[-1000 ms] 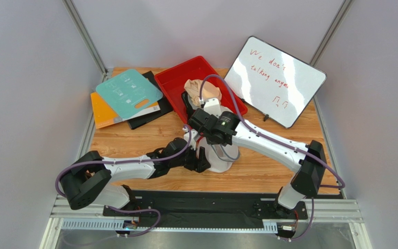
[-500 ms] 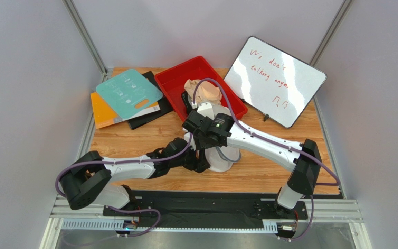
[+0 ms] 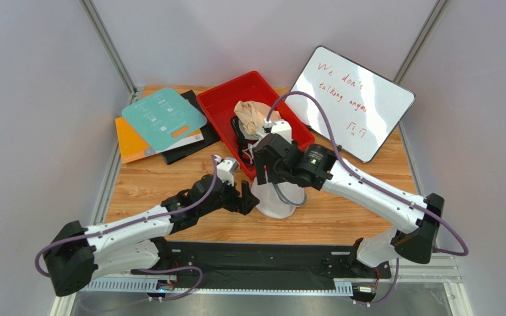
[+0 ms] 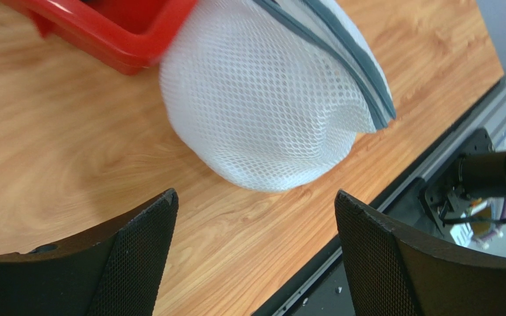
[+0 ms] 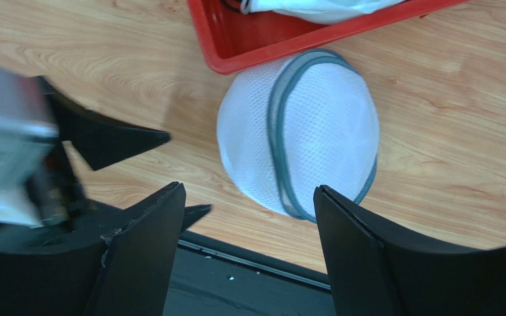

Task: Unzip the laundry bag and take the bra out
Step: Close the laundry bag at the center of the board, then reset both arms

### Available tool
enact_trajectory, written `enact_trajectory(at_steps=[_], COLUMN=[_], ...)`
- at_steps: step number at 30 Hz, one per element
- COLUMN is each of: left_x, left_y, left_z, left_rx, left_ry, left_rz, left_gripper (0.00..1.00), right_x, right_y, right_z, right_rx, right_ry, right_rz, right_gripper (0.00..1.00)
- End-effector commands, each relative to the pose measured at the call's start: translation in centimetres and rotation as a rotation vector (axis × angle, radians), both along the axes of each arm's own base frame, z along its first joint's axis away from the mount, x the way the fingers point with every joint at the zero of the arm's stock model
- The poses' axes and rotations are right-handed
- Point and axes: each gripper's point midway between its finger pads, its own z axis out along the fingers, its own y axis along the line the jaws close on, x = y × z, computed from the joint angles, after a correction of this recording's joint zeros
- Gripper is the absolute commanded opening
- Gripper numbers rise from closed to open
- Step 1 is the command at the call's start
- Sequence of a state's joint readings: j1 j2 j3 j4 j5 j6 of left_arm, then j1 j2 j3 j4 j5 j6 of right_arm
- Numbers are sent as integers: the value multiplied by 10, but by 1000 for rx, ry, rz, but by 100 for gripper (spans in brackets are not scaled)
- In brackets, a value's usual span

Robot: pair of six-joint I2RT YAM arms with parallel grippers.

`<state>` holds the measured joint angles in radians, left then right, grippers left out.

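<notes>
Laundry bag: the white mesh dome (image 3: 274, 199) sat on the wooden table (image 3: 156, 185), against the near edge of the red tray (image 3: 226, 85), its grey zipper band facing up. It looked slack, so it was probably empty.
Bra: the beige bundle (image 3: 252, 113) lay in the tray, clear of the bag and apparently already removed.
Right gripper: it (image 5: 249, 197) hung above the bag with its jaws spread, gripping nothing.
Left gripper: it (image 4: 255, 243) was raised at the bag's left flank, jaws wide and empty, moving up and away from the bag.
Whiteboard: it (image 3: 351, 102) stood propped to the right of the tray.

Red handwriting on the whiteboard (image 3: 376, 126): "We don't talking anym…", partly legible
</notes>
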<state>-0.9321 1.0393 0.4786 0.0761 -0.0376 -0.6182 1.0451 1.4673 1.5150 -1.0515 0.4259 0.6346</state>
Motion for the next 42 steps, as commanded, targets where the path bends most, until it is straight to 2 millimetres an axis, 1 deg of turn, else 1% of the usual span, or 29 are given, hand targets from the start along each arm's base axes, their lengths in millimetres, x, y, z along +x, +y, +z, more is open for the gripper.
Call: enact_trajectory(at_steps=[1,2,3,4,5,6,7,8,9,10,11,12,13,14,15,16,17,18,19,21,23,24,25,28,29,31,33,38,42], left_x=[15,22,27,33,45,51,62,68,73,84,89,93,101,103,104,106,105,104,103,97,92,89,86,74,71,65,61,54,49], left_y=[39,49,55,63,76,84,98,105,113,130,140,151,171,182,192,208,217,222,232,237,232,231,229,223,221,220,217,225,230], left_z=[7,7,11,12,14,16,20,28,34,39,47,53,57,60,63,65,65,69,71,77,84,89,92,97,97,98,107,120,120], left_rx=[59,55,44,50,54,60,61,58,52,42,30,17,-3,-13,-27,-49,-56,-64,-60,-41,-55,-61,-63,-57,-57,-56,-64,-25,4], left_ry=[-47,-37,-41,-43,-40,-37,-38,-43,-50,-54,-58,-64,-54,-42,-38,-30,-18,-23,-33,-41,-43,-54,-57,-62,-68,-86,-130,-190,-204], left_rz=[139,167,187,208,256,280,321,340,363,411,439,466,519,545,568,606,628,641,664,677,654,647,635,591,578,573,554,579,593], left_gripper=[94,93,92,91,90,90,90,90,90,91,91,91,90,90,89,89,89,89,89,89,89,89,89,89,89,89,89,91,91], right_x=[20,21,29,32,33,45,47,48,62,63,67,76,76,79,85,84,84,87,83,81,73,72,67,56,53,48,45,43,43], right_y=[-20,-27,-38,-41,-51,-63,-70,-81,-96,-106,-113,-135,-143,-152,-174,-180,-191,-211,-219,-240,-247,-262,-265,-273,-274,-277,-279,-281,-282], right_z=[11,0,-3,1,-11,-11,-8,-21,-20,-19,-21,-28,-25,-25,-31,-26,-27,-25,-25,-22,-18,-17,-11,-6,-10,-8,-11,-20,-25], right_rx=[102,86,94,129,116,135,153,130,147,164,177,175,202,217,223,259,267,276,289,310,339,342,353,364,366,365,355,337,329], right_ry=[-46,-36,-36,-45,-30,-42,-56,-48,-75,-85,-87,-92,-100,-106,-108,-122,-125,-143,-152,-174,-196,-208,-234,-277,-277,-310,-318,-301,-292], right_rz=[-33,-35,-68,-71,-81,-123,-134,-140,-191,-205,-220,-275,-283,-303,-366,-372,-399,-460,-472,-529,-542,-592,-597,-643,-657,-672,-678,-686,-687], right_gripper=[76,76,76,76,76,76,76,76,76,76,76,76,76,76,76,76,76,76,76,76,76,76,76,76,77,77,76,77,77])
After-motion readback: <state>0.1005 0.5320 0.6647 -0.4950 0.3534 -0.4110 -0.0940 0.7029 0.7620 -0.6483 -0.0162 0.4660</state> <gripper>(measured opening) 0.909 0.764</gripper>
